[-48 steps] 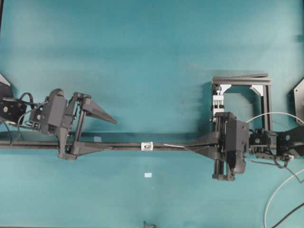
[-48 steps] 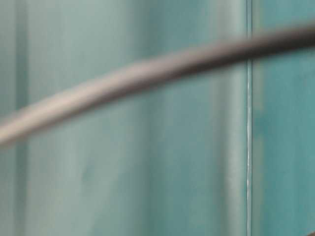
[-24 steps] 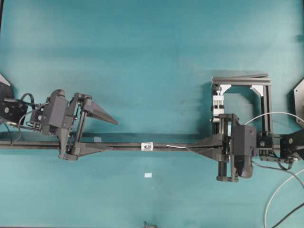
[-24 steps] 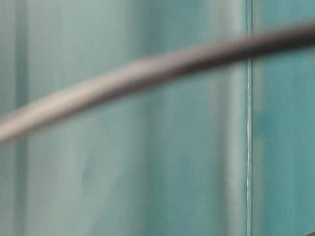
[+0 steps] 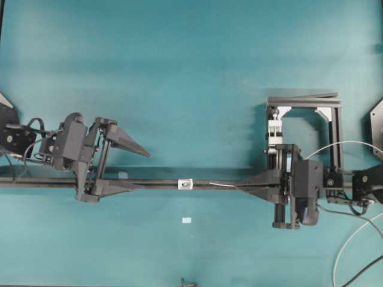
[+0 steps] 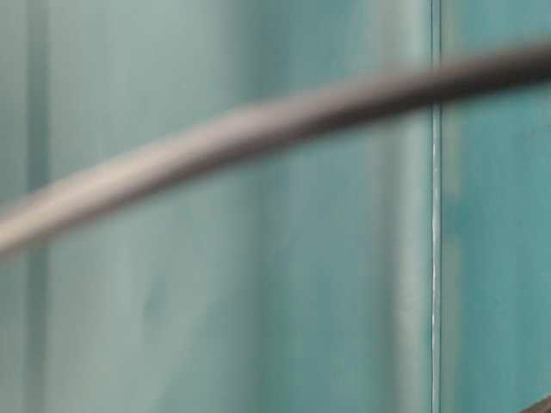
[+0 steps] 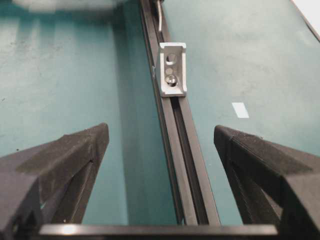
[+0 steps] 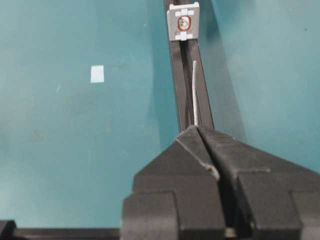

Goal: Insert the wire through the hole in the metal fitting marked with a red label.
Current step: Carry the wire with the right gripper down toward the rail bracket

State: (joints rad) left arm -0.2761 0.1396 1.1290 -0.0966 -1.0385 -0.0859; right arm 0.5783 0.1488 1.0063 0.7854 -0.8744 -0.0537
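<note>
The metal fitting is a small silvery block on the black rail. In the right wrist view a red ring marks the hole in the fitting. My right gripper is shut on the wire and lies along the rail. The thin wire sticks out from the right gripper toward the fitting, its tip a short way from the hole. My left gripper is open and straddles the rail left of the fitting. Nothing lies between the left gripper's fingers but the rail.
A black frame with a white clamp block stands behind the right arm. A pale tape square lies in front of the rail. White cables loop at the right edge. A blurred cable fills the table-level view.
The right arm's wrist has shifted to the right and turned a little, and the wire tip has drawn back slightly from the fitting. The left gripper has barely moved.
</note>
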